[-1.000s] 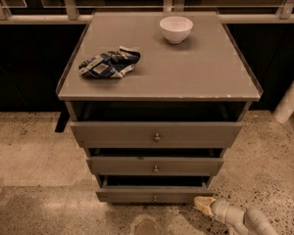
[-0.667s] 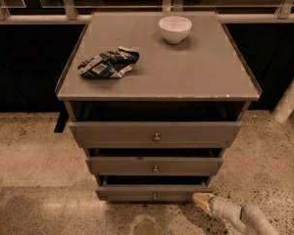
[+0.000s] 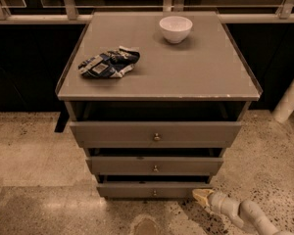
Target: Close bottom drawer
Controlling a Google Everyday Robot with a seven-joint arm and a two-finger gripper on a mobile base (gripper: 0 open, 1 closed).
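Grey-brown bottom drawer (image 3: 132,190), gripper (image 3: 201,196) by its right front corner

Gripper (image 3: 202,196) low by the right front corner of the bottom drawer (image 3: 137,190); open speckled floor (image 3: 63,207) lies before its front.

A white bowl (image 3: 175,28) and a crumpled bag (image 3: 109,63) are set apart on the cabinet top (image 3: 196,75), above a speckled floor (image 3: 32,148)
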